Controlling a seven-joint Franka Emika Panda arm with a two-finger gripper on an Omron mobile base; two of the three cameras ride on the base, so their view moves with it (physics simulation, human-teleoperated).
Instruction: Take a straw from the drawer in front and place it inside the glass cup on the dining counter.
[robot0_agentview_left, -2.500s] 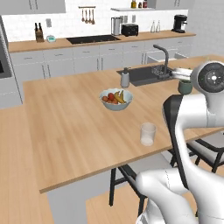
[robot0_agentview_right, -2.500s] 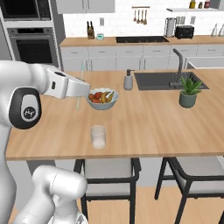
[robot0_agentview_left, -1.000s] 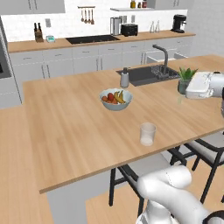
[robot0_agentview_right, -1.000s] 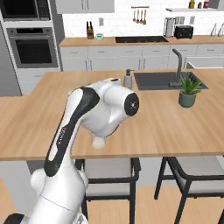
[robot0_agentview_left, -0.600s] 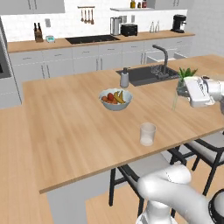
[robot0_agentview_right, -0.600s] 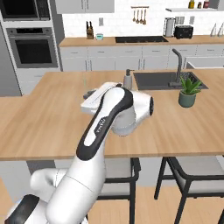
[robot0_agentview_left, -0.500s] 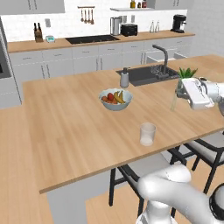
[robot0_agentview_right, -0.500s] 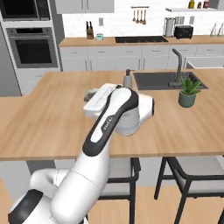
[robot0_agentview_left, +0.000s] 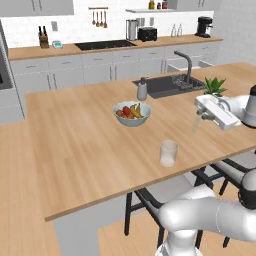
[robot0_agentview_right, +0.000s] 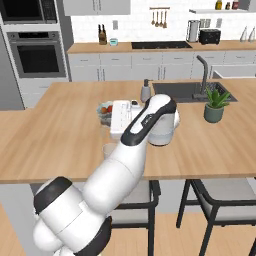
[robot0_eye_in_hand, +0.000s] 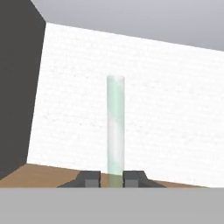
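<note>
My gripper (robot0_agentview_left: 198, 118) has swung in over the surface (robot0_agentview_left: 75, 135), clamped on the straw (robot0_agentview_left: 195, 123), which hangs above and right of the cup (robot0_agentview_left: 168, 153).

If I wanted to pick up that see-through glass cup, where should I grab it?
Probably around the middle of the small clear glass cup, coming from the side. It stands upright on the light wood dining counter, its round walls are straight with no handle, and nothing crowds it.
</note>
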